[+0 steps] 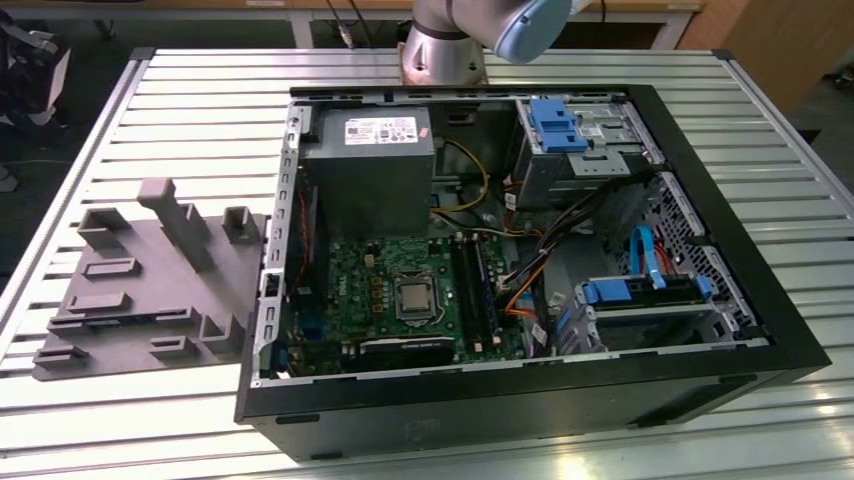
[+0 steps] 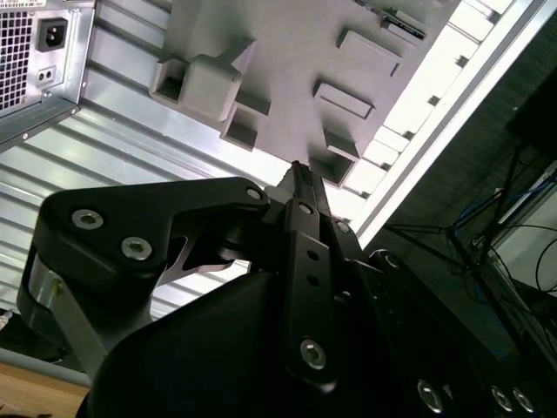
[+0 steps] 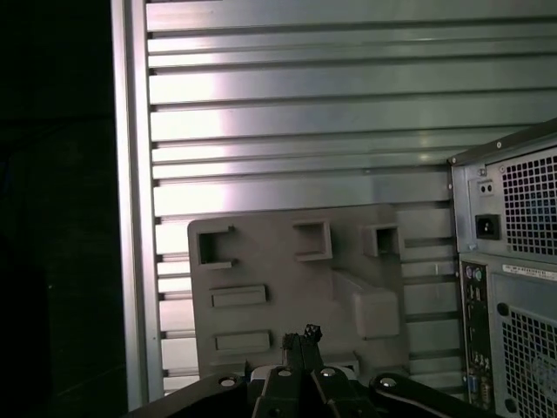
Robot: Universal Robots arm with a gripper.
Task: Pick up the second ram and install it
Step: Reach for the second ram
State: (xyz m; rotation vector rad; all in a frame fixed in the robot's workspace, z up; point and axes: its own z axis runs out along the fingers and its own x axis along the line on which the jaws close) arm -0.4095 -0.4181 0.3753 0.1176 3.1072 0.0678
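The second ram [image 1: 114, 320] looks like a thin dark bluish strip lying in a groove of the gray moulded fixture [image 1: 147, 285], at the exterior view's left of the open computer case [image 1: 534, 400]. In the second wrist view the ram [image 2: 396, 19] is a dark sliver at the fixture's [image 2: 287, 70] far end. My gripper [image 2: 296, 170] hangs high above the fixture, well apart from the ram, fingers shut with nothing between them. The first wrist view has the gripper [image 3: 301, 335] over the fixture [image 3: 278, 270]. Black memory slots [image 1: 471, 285] run along the green motherboard [image 1: 387, 290].
The case stands on a slatted aluminium table [image 1: 200, 110]. Inside it are a gray power supply [image 1: 367, 165], blue drive brackets [image 1: 561, 125] and loose cables [image 1: 527, 285]. The fixture carries upright posts [image 1: 174, 220]. The case's rear panel [image 3: 513, 287] is beside the fixture. The table edge [image 3: 130, 200] drops to dark floor.
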